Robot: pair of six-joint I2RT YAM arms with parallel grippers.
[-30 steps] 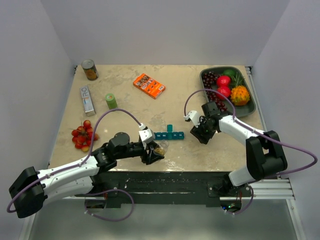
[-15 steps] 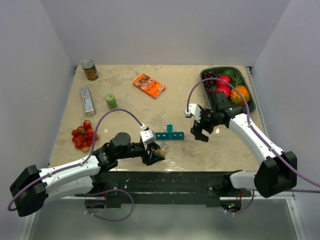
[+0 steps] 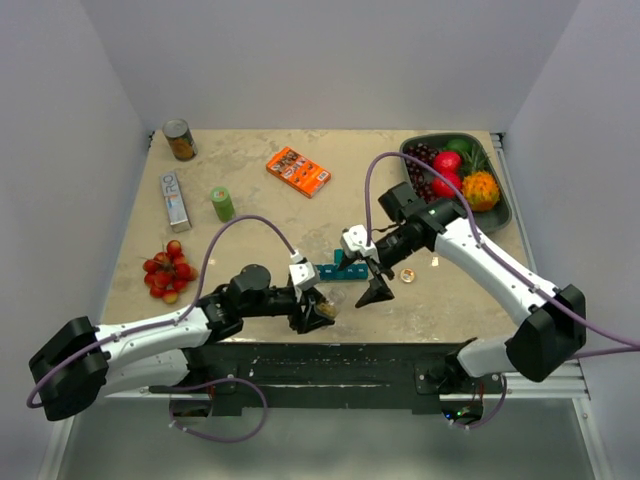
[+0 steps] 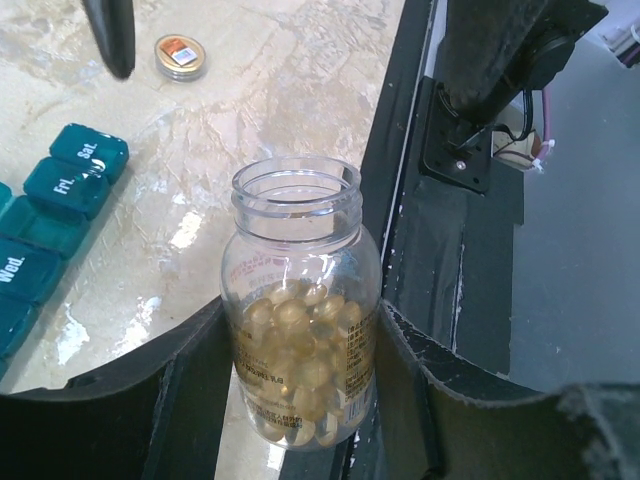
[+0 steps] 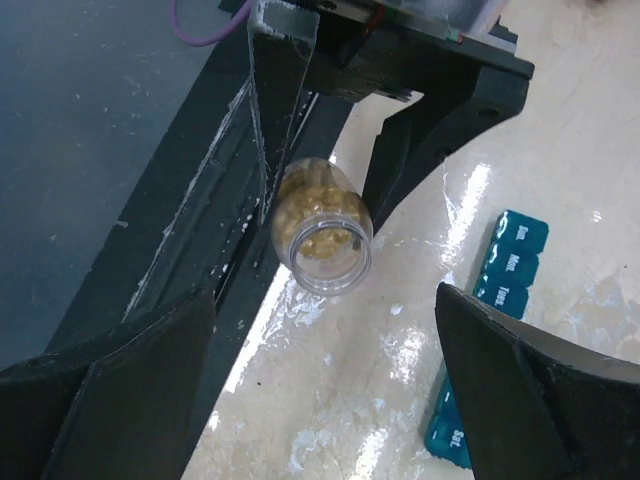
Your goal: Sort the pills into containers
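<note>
The pills (image 4: 300,340) are golden softgels inside a clear uncapped bottle (image 3: 320,306), held tilted near the table's front edge. My left gripper (image 3: 314,309) is shut on this bottle (image 4: 300,300), one finger on each side (image 4: 300,400). The containers (image 3: 340,269) are a teal row of lidded compartments just behind the bottle, also seen in the left wrist view (image 4: 60,200) and the right wrist view (image 5: 505,265). My right gripper (image 3: 365,277) is open and empty beside the organizer. Its jaws (image 5: 330,400) point at the bottle's mouth (image 5: 325,250). A small round cap (image 3: 407,275) lies on the table (image 4: 181,56).
A dark tray (image 3: 505,216) of fruit stands at the back right. An orange box (image 3: 298,171), a green cylinder (image 3: 221,203), a can (image 3: 179,139), a silver box (image 3: 175,198) and red tomatoes (image 3: 167,272) lie to the left and rear. The black table edge (image 4: 410,200) runs beside the bottle.
My right gripper opened wide and swung left from near the tray to the organizer and bottle. The cap now lies on the table where it was. The left arm nudged right with the bottle.
</note>
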